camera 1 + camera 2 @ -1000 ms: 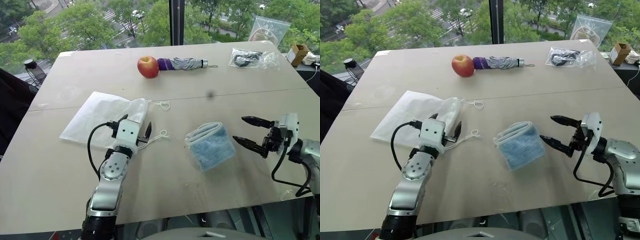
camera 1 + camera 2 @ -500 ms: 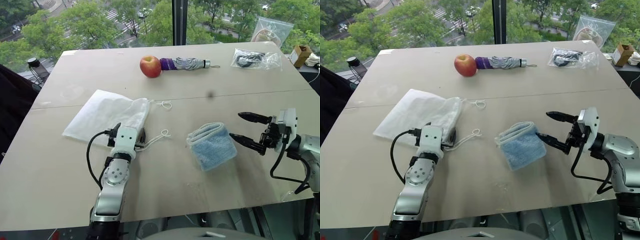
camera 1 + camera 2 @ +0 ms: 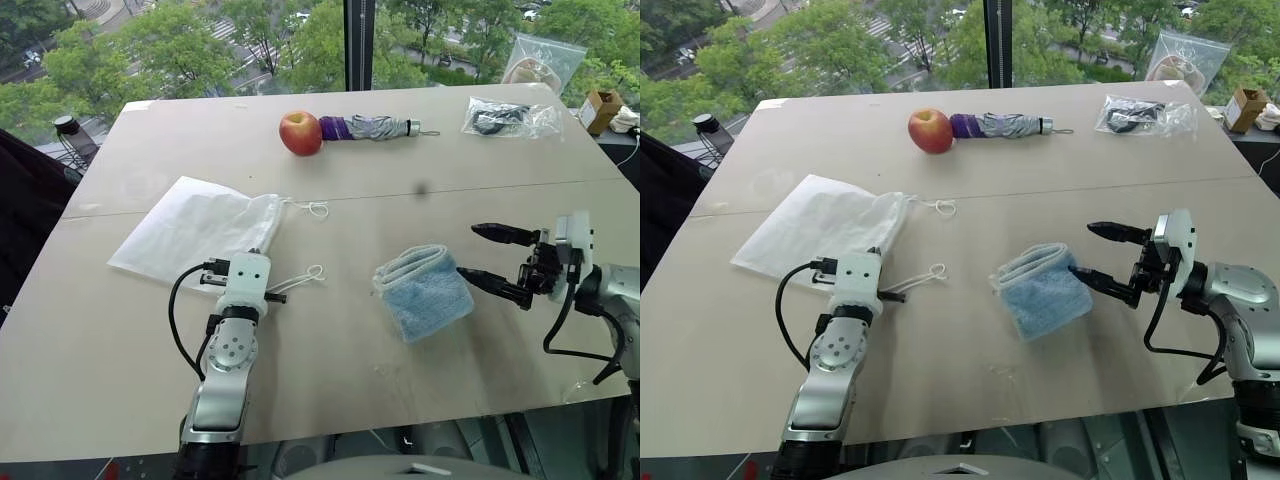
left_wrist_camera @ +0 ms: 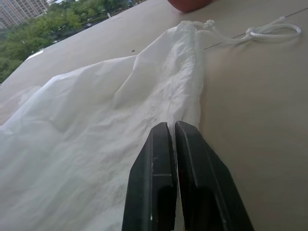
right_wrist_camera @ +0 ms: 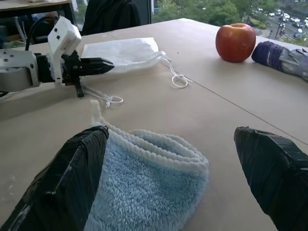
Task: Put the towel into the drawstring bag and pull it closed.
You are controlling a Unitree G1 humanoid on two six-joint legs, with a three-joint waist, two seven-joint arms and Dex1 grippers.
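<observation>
Left gripper (image 4: pixel 173 126) pinched on drawstring bag (image 4: pixel 96 144)

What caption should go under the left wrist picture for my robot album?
Left gripper shut with its black fingers pinching the edge of the white drawstring bag on the table, cords trailing beyond.

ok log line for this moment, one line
left end effector: shut on drawstring bag edge | right end effector: open, at towel | towel: on table, outside bag

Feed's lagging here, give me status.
Left hand shut on bag edge. Right hand open beside towel. Nothing in the way.
</observation>
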